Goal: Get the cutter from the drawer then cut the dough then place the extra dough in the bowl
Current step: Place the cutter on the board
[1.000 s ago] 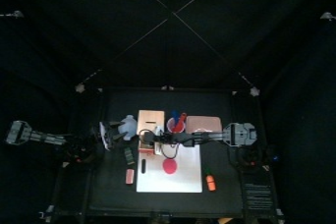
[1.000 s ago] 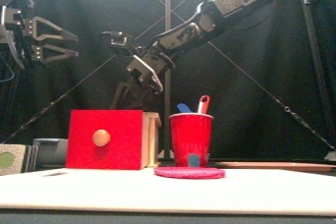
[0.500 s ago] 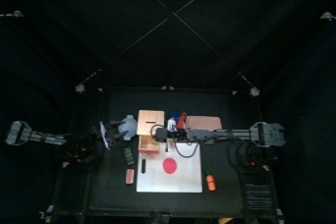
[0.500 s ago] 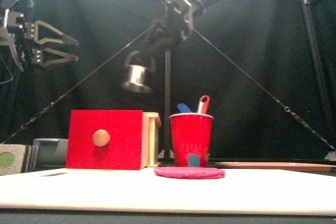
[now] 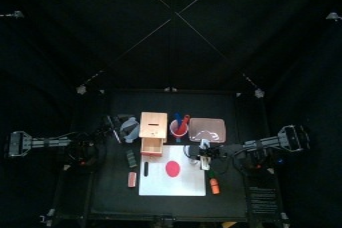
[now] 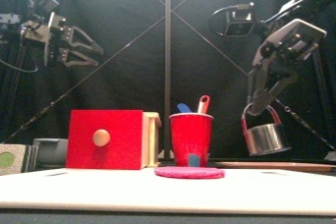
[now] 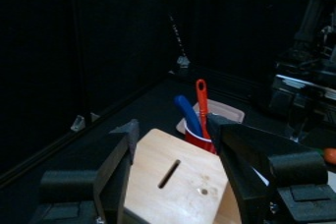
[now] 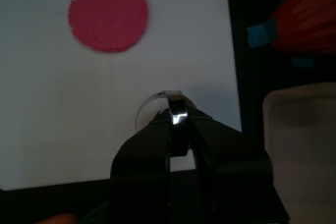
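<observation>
The white cutting board (image 8: 79, 110) lies right under the right gripper (image 6: 261, 108), which hangs over the board's right-hand part. The wooden box (image 6: 105, 140) sits below the left gripper (image 6: 86, 51) and slightly to its right. Its red drawer front faces the table's front edge and is pulled partly out of the box. That left gripper hovers high over the table with its jaws spread wide and nothing between them.

The pink tray (image 5: 210, 130) lies just behind the right gripper, off the board. The red cup (image 6: 191, 135) stands between the two grippers, beside the box, with a blue knife (image 6: 183, 108) and a red knife (image 6: 202, 103) sticking out of it.

The flat pink dough (image 6: 190, 172) lies on the board, down and to the left of the right gripper, clear of it. The right gripper's jaws are pinched tight on the wire handle of the metal cutter (image 6: 266, 140). The cutter dangles straight below them, just off the board surface and apart from the dough. A small orange toy (image 5: 213, 185) lies in front of that gripper, near the board's right edge.
</observation>
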Tool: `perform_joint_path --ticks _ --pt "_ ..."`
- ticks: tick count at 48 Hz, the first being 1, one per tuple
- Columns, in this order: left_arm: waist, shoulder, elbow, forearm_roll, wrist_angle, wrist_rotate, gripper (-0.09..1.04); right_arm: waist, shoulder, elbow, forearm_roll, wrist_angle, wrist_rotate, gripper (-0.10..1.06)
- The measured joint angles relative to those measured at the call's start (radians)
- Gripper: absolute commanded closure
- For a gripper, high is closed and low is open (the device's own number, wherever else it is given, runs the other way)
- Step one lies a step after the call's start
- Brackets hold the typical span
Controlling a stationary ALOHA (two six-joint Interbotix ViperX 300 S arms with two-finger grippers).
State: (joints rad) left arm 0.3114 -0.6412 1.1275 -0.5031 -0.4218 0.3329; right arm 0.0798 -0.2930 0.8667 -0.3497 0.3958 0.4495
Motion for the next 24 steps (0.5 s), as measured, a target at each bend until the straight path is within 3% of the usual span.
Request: perform_joint_path --ticks 9,19,24 --pt "0.020 0.069 -0.044 0.003 0.023 0.002 0.04 0.003 0.000 0.017 -0.055 0.000 0.098 0.29" --pt "0.061 0.074 -0.046 0.008 0.029 0.008 0.04 0.012 0.000 0.012 -0.071 0.000 0.103 0.28" --pt "0.132 0.097 -0.080 0.055 0.086 0.009 0.04 0.012 0.011 -0.048 -0.094 -0.011 0.104 0.29"
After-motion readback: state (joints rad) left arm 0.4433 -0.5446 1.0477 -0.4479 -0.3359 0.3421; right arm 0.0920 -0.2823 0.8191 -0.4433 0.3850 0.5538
